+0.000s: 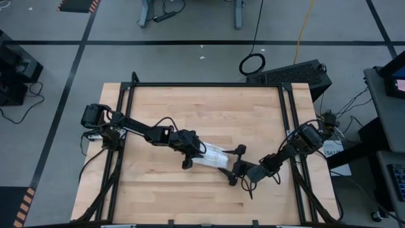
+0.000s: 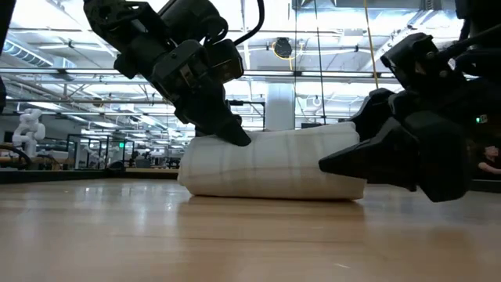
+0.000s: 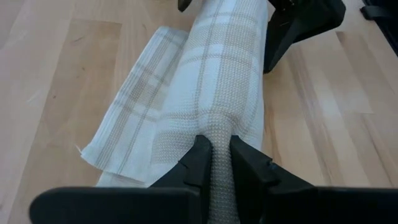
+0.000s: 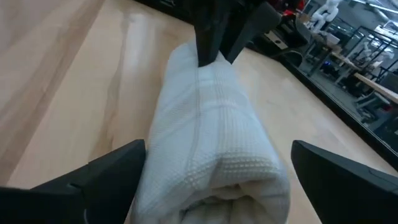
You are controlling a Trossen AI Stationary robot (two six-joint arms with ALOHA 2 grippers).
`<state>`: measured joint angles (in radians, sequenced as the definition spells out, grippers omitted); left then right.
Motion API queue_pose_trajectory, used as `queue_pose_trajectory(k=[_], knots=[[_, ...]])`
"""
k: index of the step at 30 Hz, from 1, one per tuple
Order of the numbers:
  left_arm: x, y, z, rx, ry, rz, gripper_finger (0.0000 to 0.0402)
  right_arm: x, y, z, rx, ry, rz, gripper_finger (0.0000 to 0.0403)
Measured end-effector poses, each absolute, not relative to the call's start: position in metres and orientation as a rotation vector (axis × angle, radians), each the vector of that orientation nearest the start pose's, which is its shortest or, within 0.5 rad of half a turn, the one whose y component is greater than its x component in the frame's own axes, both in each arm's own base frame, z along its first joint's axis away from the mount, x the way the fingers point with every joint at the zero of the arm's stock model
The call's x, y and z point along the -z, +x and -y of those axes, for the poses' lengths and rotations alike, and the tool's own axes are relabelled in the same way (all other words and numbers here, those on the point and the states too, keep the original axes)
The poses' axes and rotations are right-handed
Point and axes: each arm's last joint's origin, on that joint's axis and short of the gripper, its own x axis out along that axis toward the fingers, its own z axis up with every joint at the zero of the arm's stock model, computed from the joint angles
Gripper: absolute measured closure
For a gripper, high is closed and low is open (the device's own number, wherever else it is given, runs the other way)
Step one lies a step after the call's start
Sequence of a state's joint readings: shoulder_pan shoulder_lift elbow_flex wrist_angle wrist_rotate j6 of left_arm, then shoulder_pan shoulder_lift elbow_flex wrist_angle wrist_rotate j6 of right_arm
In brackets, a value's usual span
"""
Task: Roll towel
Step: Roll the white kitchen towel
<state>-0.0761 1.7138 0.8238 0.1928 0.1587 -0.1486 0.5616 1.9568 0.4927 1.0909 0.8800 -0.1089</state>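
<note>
Pinching the rolled towel (image 3: 217,81), left gripper (image 3: 216,163); right gripper (image 4: 217,180) spread wide

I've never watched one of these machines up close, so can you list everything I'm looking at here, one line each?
Towel: one, white with grey-tan plaid lines, rolled nearly all the way into a cylinder at the middle of the table, a flat tail of cloth still lying beside the roll.
Table: one, light wood top with a black frame, holding the towel.
Floor cable coil: one, black, on the grey floor beyond the table.
Left gripper: one, dark, pinched shut on a fold of cloth on top of the roll at one end.
Right gripper: one, dark, fingers spread wide on either side of the roll's other end, not squeezing it.
</note>
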Motion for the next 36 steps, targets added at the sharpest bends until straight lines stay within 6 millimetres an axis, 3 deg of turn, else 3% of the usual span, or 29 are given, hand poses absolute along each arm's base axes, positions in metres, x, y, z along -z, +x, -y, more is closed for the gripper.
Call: queue_pose_trajectory(k=[4,13,18,28,36], knots=[[-0.150,0.331,0.030,0.173,-0.171,-0.715,0.0350,-0.078,0.257,-0.127,0.304,-0.296,-0.304,0.0028],[-0.150,0.331,0.030,0.170,-0.171,-0.714,0.0350,-0.076,0.263,-0.116,0.283,-0.120,-0.313,0.0154],[-0.154,0.330,0.029,0.150,-0.173,-0.706,0.0339,-0.075,0.263,-0.116,0.294,-0.055,-0.310,0.0204],[-0.179,0.323,0.031,0.101,-0.101,-0.629,0.0205,-0.072,0.262,-0.115,0.340,0.138,-0.306,0.0242],[-0.173,0.316,0.062,0.085,0.155,-0.672,0.0086,-0.071,0.261,-0.115,0.375,0.318,-0.285,0.0243]])
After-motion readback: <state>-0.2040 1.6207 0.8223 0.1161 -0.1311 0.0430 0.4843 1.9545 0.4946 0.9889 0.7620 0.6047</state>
